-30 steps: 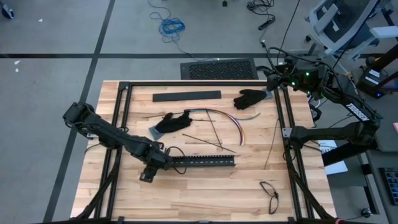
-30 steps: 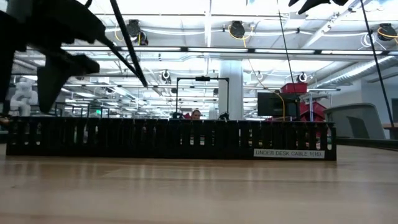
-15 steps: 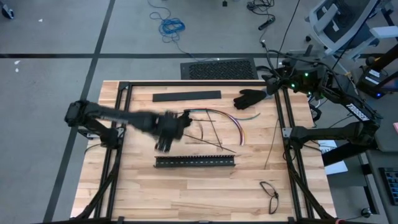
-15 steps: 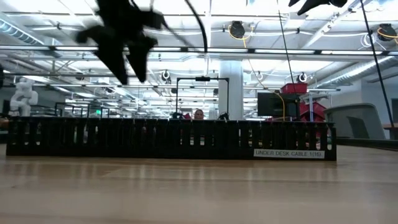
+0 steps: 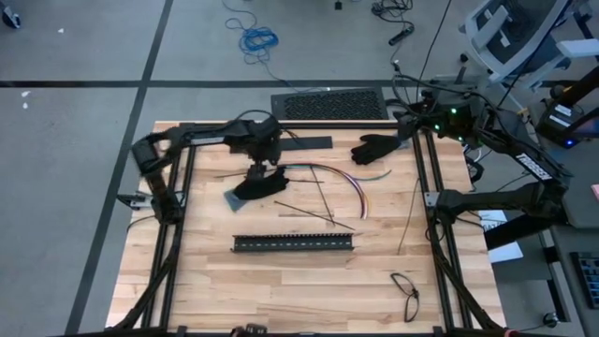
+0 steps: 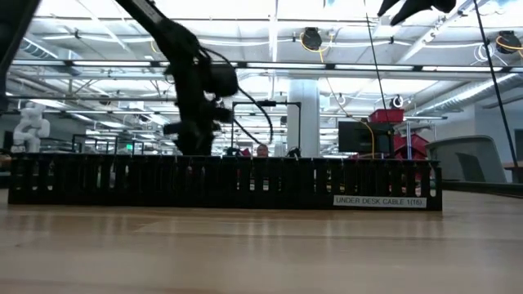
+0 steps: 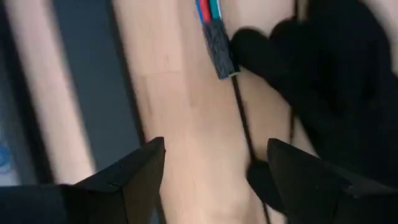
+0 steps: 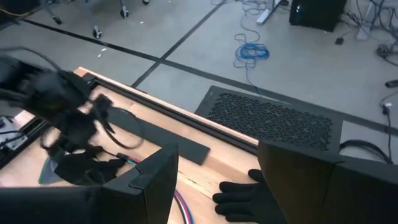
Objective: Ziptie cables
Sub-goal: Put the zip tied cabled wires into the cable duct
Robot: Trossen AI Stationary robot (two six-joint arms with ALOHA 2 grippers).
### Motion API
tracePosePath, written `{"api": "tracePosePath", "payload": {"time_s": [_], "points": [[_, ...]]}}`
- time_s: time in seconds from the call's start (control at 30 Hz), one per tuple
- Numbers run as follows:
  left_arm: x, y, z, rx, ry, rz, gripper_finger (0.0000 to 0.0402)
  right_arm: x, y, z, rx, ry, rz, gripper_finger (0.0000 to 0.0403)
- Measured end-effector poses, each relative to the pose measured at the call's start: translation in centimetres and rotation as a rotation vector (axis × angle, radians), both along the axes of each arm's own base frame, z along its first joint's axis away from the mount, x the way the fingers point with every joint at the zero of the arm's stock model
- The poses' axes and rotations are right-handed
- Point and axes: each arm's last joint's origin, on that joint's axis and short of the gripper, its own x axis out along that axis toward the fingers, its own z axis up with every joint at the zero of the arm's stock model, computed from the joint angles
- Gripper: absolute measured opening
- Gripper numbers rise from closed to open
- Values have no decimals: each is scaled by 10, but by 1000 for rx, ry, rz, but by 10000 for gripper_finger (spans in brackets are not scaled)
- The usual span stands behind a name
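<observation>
Just beyond the spread, empty fingertips of the left gripper (image 7: 214, 177) lies the cables (image 7: 211, 15) bundle's sleeved end, so it's reaching; closing on it looks next.

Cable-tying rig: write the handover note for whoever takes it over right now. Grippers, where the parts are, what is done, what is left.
Left gripper: open, empty, over the black glove at the sleeved end of the cables.
Right gripper: open, empty, parked high at the table's far right corner.
Parts: cables fanned out loose mid-table between two black gloves, the second one at the far side. Thin black strips lie loose beside them. Slotted cable bar lies nearer the front. A looped black cable lies at the front right.
Done: nothing bundled.
Left: gather the cables and tie them.
</observation>
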Motion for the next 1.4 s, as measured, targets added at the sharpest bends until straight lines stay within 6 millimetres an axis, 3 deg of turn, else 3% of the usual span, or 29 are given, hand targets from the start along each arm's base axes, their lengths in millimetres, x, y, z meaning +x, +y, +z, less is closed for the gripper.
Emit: {"api": "tracePosePath", "payload": {"time_s": [0.13, 0.33, 0.7, 1.07, 1.4], "points": [[21, 16, -10, 10, -1, 14, 279, 4, -3, -2, 25, -7, -17, 217], [35, 32, 20, -15, -192, 82, 279, 11, -7, -5, 25, 27, -9, 217], [51, 27, -9, -112, -192, 123, 263, 12, -9, -6, 5, 62, 4, 217], [50, 21, -20, -118, -113, 166, 216, 12, -9, -6, -8, 78, 17, 217], [51, 21, -34, -136, -61, 168, 212, 12, -9, -6, -14, 85, 22, 217]]}}
